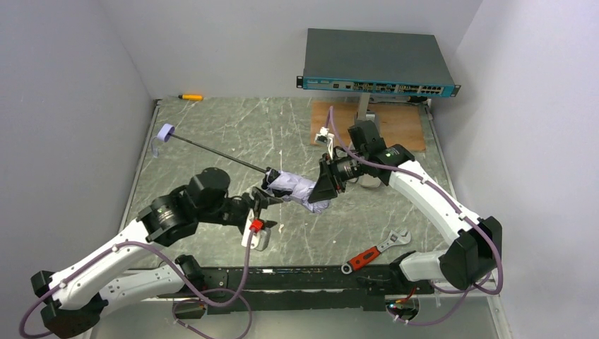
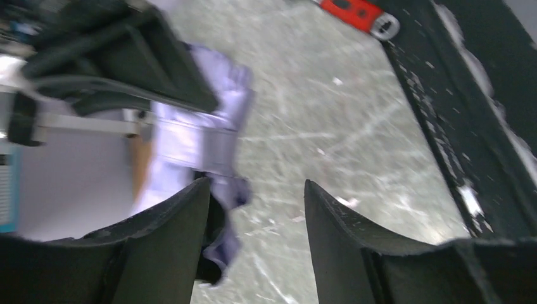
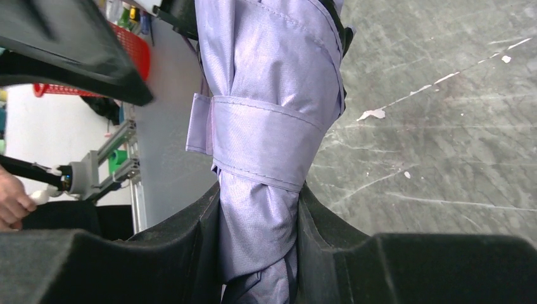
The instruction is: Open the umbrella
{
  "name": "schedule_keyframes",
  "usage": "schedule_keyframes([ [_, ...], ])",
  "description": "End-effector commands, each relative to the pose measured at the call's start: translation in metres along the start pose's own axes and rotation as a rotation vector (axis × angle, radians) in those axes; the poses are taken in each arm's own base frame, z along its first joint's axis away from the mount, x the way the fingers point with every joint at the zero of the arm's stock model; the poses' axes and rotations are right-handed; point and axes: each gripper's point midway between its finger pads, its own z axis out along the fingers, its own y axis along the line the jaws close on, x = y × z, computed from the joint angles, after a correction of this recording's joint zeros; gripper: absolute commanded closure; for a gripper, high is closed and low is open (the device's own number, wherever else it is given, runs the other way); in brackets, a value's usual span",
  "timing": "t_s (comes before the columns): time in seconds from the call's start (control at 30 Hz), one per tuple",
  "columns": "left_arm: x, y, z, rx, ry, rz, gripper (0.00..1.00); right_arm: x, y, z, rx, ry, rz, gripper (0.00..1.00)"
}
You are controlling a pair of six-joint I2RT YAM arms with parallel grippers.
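Observation:
The umbrella is held up over the middle of the table with its pale lavender canopy [image 1: 295, 189] folded. A strap [image 3: 266, 142] is still wrapped round it. Its thin black shaft [image 1: 219, 155] is drawn out to the small pale handle [image 1: 165, 133] at the far left. My right gripper [image 1: 326, 185] is shut on the canopy's tip end, with fabric pinched between its jaws [image 3: 259, 218]. My left gripper [image 1: 264, 196] is open at the canopy's shaft end. In the left wrist view the fabric [image 2: 209, 126] lies beside and behind the left finger [image 2: 171, 234], and bare table shows between the fingers.
A dark teal flat box [image 1: 378, 63] stands on a stand over a wooden board [image 1: 399, 126] at the back right. A red-handled wrench [image 1: 371, 254] lies near the front right edge. An orange marker [image 1: 189, 97] lies at the back left. A white and red part [image 1: 256, 233] hangs under my left wrist.

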Motion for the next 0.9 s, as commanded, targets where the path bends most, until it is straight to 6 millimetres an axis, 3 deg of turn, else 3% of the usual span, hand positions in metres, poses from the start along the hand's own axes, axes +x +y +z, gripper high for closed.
schedule_keyframes([
  [0.0,-0.029,0.047,-0.004,-0.160,-0.078,0.002,0.39,-0.009,0.008,-0.002,0.005,-0.029,-0.146,1.00],
  [0.27,-0.028,0.060,0.017,-0.121,-0.080,0.028,0.53,-0.011,0.011,0.001,-0.012,-0.029,-0.153,1.00],
  [0.73,0.017,0.044,0.044,-0.075,0.033,0.067,0.57,-0.012,0.018,0.000,-0.045,-0.023,-0.150,1.00],
  [0.87,0.023,0.041,0.048,-0.077,0.049,0.081,0.73,-0.014,0.018,0.002,-0.054,-0.026,-0.142,1.00],
])
